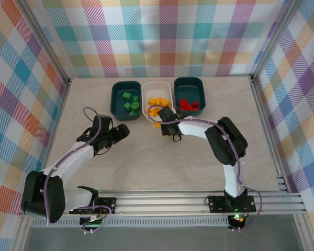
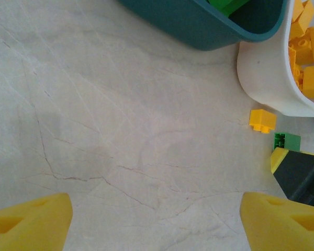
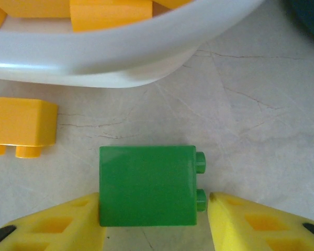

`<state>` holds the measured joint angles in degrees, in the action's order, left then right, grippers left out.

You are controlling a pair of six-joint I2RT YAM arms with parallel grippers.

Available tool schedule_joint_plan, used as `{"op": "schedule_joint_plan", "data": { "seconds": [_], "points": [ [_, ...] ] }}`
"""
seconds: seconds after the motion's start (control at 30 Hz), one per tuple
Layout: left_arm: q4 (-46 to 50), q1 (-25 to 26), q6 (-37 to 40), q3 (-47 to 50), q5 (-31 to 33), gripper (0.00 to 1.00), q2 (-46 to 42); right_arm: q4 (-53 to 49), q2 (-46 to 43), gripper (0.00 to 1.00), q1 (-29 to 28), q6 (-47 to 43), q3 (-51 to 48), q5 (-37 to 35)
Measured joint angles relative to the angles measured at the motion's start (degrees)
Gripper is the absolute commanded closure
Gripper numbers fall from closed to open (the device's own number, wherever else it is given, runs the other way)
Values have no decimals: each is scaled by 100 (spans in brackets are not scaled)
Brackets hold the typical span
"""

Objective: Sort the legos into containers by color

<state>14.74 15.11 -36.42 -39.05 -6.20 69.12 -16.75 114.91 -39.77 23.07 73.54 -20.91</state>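
- The right gripper [image 3: 153, 209] sits low on the table [image 1: 146, 167], just in front of the white tub [image 1: 145, 104].
- Its fingers [image 3: 57, 225] stand partly open on either side of a green brick [image 3: 146, 185]. One finger is against the brick's flat side and the other is just beside its studs. I cannot tell whether they pinch it.
- The green brick lies on its side on the table, near the white tub's front wall.
- A yellow brick [image 3: 21, 128] lies just beside it, also outside the tub.
- The left gripper [image 2: 157, 225] hovers over bare table in front of the left teal tub [image 1: 114, 102], wide open and empty.
- The left teal tub holds green bricks [image 1: 130, 102], the white tub holds yellow bricks [image 1: 158, 102], and the right teal tub [image 1: 203, 99] holds red bricks [image 1: 191, 104].
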Motion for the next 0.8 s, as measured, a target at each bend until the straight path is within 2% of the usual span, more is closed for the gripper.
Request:
{"op": "schedule_joint_plan", "data": {
  "seconds": [0.1,0.23,0.37,0.63,0.8],
  "points": [
    [-7,4,-2,79,-28,17,-39,-20,0,36,2,-15,7,-39],
    [17,4,-4,153,-24,17,-188,-111,11,34,4,-111,66,-96],
    [9,4,-4,153,-24,17,-267,-188,87,39,4,-155,184,-96],
    [11,4,-7,225,-24,17,-267,-262,184,57,-2,-221,343,7],
    [13,4,-2,227,-22,16,-267,-258,177,62,0,-232,348,4]
  ]
}}
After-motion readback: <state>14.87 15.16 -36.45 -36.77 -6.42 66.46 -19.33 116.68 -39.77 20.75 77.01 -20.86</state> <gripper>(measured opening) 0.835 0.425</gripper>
